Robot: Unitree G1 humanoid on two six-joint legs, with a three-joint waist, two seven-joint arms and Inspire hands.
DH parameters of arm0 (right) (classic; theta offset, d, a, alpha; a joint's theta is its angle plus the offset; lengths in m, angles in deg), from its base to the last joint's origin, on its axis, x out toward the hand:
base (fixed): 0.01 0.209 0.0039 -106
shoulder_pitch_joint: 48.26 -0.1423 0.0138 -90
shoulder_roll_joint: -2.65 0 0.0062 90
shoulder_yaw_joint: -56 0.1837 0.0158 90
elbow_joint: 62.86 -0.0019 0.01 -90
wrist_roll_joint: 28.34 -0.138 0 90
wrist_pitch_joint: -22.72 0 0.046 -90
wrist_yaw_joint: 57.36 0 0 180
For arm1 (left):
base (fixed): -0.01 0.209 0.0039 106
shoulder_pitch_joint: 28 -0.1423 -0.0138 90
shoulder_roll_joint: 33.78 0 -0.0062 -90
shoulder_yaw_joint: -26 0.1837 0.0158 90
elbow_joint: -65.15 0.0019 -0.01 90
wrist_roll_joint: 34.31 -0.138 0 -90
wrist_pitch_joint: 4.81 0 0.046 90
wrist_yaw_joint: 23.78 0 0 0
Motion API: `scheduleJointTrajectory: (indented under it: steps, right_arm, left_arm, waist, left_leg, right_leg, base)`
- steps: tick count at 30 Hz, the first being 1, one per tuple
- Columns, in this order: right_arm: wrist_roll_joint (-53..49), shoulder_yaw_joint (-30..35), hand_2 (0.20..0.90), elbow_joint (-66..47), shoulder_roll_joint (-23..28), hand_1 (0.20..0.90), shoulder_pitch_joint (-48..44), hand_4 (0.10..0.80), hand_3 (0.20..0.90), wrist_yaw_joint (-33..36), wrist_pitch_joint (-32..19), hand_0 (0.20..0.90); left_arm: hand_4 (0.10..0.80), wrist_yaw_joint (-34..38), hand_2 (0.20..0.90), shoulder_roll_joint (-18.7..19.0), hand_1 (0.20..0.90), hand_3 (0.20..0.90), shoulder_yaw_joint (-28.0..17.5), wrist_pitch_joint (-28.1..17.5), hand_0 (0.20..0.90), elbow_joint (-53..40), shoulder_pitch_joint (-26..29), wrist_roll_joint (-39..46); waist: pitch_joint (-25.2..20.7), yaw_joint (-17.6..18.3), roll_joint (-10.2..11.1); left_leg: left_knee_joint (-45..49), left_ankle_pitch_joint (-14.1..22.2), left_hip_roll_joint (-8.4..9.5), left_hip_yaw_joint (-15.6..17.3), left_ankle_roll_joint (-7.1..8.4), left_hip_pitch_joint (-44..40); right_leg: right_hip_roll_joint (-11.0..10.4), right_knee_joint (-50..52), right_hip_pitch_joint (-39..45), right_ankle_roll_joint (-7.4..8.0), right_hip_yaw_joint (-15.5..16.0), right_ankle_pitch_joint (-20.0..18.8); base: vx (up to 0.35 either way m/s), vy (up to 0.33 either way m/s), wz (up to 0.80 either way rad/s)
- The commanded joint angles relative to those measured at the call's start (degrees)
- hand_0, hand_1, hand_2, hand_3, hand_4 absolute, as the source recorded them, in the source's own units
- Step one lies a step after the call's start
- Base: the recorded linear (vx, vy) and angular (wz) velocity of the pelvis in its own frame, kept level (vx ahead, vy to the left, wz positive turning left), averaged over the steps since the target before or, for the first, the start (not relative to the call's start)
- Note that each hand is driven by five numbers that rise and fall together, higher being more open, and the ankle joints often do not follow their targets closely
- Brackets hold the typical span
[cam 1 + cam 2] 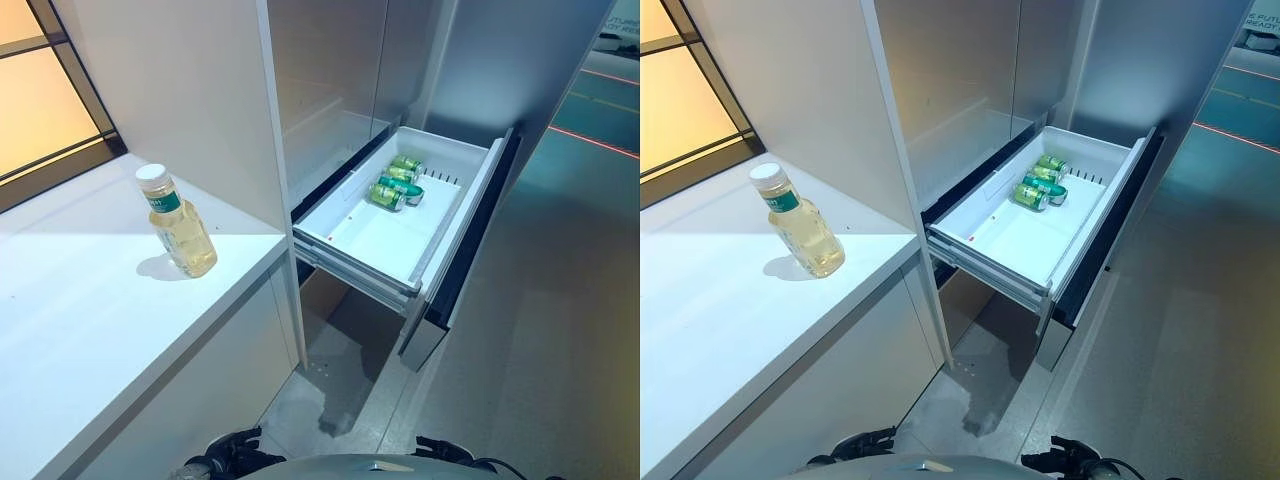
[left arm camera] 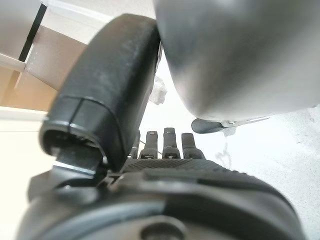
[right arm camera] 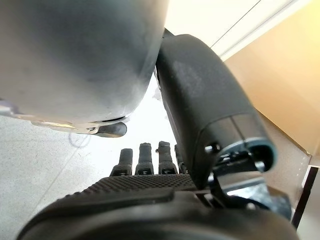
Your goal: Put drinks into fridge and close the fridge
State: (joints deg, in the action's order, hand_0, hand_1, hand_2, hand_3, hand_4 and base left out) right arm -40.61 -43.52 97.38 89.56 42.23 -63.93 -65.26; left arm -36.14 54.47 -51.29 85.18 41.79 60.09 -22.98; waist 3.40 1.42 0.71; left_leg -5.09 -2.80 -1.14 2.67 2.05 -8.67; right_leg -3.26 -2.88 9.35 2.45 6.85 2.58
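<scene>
A bottle of pale yellow drink with a white cap and green label stands upright on the white counter at the left. The fridge's white drawer is pulled out, with green cans lying at its far end. My left hand hangs low with straight fingers and holds nothing. My right hand also hangs low with straight fingers and holds nothing. Both hands are far from the bottle and the drawer.
The tall grey fridge body rises behind the drawer. A white cabinet side panel stands between counter and fridge. A window lies at the far left. Grey floor spreads to the right of the drawer.
</scene>
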Motion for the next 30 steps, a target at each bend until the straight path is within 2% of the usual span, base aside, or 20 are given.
scheduleJointTrajectory:
  steps: [1,10,14,18,21,24,27,29,30]
  right_arm:
    - [0.23,-0.27,0.9,1.57,0.84,0.9,-2.37,0.8,0.9,-0.97,0.05,0.9]
    - [0.15,-0.4,0.9,1.56,0.6,0.9,-2.45,0.8,0.9,-0.86,0.29,0.9]
    - [0.49,-0.58,0.9,1.81,0.62,0.9,-2.54,0.8,0.9,-0.89,0.15,0.9]
    - [1.05,-0.94,0.9,1.77,1.0,0.9,-2.77,0.8,0.9,-1.1,0.43,0.9]
    - [1.23,-1.25,0.9,0.94,1.64,0.9,-2.98,0.8,0.9,-1.3,0.96,0.9]
    - [1.57,-1.44,0.9,-0.53,2.65,0.9,-3.28,0.8,0.9,-1.67,2.14,0.9]
    - [1.89,-1.47,0.9,-1.7,3.74,0.9,-3.63,0.8,0.9,-2.09,3.15,0.9]
    - [2.09,-1.17,0.9,-1.86,4.47,0.9,-3.6,0.8,0.9,-2.5,3.06,0.9]
    - [2.15,-1.06,0.9,-1.81,4.54,0.9,-3.55,0.8,0.9,-2.57,2.95,0.9]
  left_arm:
    - [0.8,-1.0,0.9,-1.11,0.9,0.9,0.35,-1.04,0.9,2.83,3.51,0.1]
    - [0.8,1.63,0.9,-1.14,0.9,0.9,0.08,-2.33,0.9,2.76,3.29,-0.19]
    - [0.8,7.18,0.9,-0.69,0.9,0.9,0.69,-4.24,0.9,2.19,3.77,-4.11]
    - [0.8,6.42,0.9,0.0,0.9,0.9,1.93,-4.84,0.9,-0.13,4.92,-6.97]
    - [0.8,-0.84,0.9,1.15,0.9,0.9,3.98,-3.39,0.9,-4.4,5.93,-7.06]
    - [0.8,-13.63,0.9,2.58,0.9,0.9,4.82,0.47,0.9,-10.84,6.66,-3.4]
    - [0.8,-26.82,0.9,4.8,0.9,0.9,4.62,7.14,0.9,-20.82,7.38,5.88]
    - [0.8,-37.92,0.9,7.29,0.9,0.9,2.15,15.65,0.9,-31.82,9.0,18.4]
    - [0.8,-39.31,0.9,7.6,0.9,0.9,1.52,16.78,0.9,-33.89,9.22,20.45]
  waist:
    - [1.61,-0.54,-1.3]
    - [1.64,-0.59,-1.29]
    - [1.49,-0.4,-1.41]
    - [1.47,-0.22,-1.63]
    - [1.73,0.02,-1.97]
    - [1.94,0.18,-2.46]
    - [2.12,0.19,-3.05]
    - [2.09,-0.06,-3.35]
    - [2.09,-0.11,-3.39]
  left_leg:
    - [2.39,7.28,3.76,3.09,-3.7,0.49]
    - [2.22,7.2,3.78,3.1,-3.75,0.39]
    - [2.23,7.17,3.78,3.17,-3.72,0.36]
    - [2.21,7.13,3.71,3.24,-3.59,0.45]
    - [2.18,7.01,3.59,3.39,-3.49,0.56]
    - [1.93,6.75,3.53,3.39,-3.42,0.69]
    - [1.44,6.36,3.4,3.42,-3.39,0.75]
    - [1.07,6.21,3.34,3.29,-3.41,0.76]
    - [1.04,6.22,3.34,3.25,-3.42,0.75]
  right_leg:
    - [2.37,3.74,-3.26,0.87,3.24,1.77]
    - [2.45,3.73,-3.21,0.84,3.22,1.78]
    - [2.51,3.78,-3.22,0.84,3.07,1.84]
    - [2.56,3.84,-3.4,0.89,2.92,1.81]
    - [2.57,3.98,-3.64,1.01,2.7,1.76]
    - [2.63,4.05,-3.98,1.19,2.39,1.6]
    - [2.69,4.08,-4.36,1.45,2.01,1.34]
    - [2.63,3.92,-4.47,1.58,1.84,1.03]
    - [2.61,3.9,-4.47,1.6,1.82,0.99]
  base:
    - [0.0,0.0,0.0]
    - [0.0,0.0,0.0]
    - [0.0,0.0,0.0]
    - [0.0,0.0,0.0]
    - [0.0,0.0,0.0]
    - [-0.033,0.028,-0.01]
    - [-0.02,0.021,-0.01]
    - [-0.02,0.016,-0.07]
    - [-0.014,0.005,-0.12]
